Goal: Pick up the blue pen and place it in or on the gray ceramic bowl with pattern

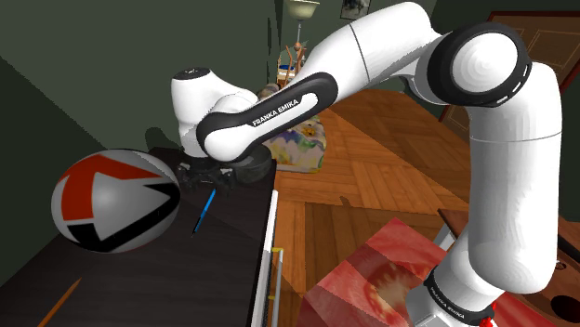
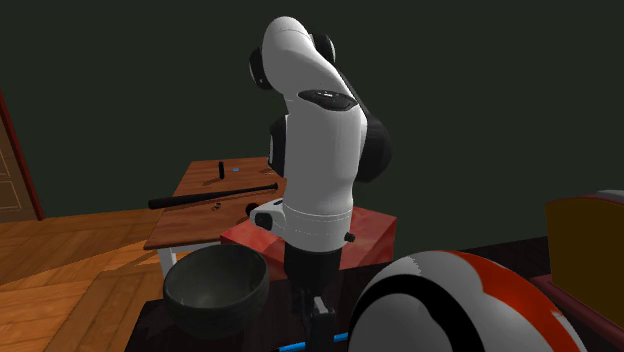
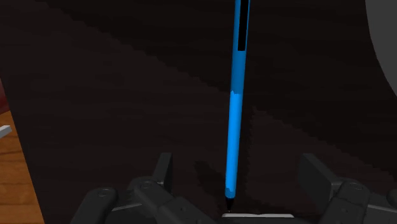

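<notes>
Wrist view: blue pen (image 3: 235, 127) lies flat on the dark tabletop (image 3: 95, 95) and runs straight out from the gripper (image 3: 236, 167). Its near tip sits between the fingers (image 3: 163, 173), which stand wide apart and touch nothing. The long axis crosses the closing line, so a squeeze looks likely to catch it after lowering. Dark grey bowl (image 2: 215, 290) is near, on the second exterior view's left of the gripper.

pen (image 3: 235, 114): on table (image 3: 114, 95), between fingers (image 3: 163, 172), untouched | bowl (image 2: 215, 288): second exterior view's left of pen
</notes>
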You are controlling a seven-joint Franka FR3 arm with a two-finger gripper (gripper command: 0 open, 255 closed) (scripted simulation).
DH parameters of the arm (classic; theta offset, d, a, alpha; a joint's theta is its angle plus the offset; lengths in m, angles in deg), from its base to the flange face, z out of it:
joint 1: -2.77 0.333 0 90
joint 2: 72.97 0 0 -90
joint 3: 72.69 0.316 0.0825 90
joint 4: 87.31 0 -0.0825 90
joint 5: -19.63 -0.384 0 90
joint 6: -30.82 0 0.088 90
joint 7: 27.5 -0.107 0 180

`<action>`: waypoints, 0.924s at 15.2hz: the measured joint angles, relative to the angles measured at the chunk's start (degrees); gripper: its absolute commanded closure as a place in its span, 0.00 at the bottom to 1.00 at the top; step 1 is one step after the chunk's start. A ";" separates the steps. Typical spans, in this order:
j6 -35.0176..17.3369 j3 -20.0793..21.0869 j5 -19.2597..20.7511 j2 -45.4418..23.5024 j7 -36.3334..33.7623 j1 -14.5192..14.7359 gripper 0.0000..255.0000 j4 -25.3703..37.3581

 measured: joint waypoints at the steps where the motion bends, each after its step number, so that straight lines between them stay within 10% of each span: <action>1: 0.00 0.00 0.00 0.00 0.00 0.00 1.00 0.00; 14: 1.22 0.29 -0.55 0.64 0.45 -0.15 1.00 0.70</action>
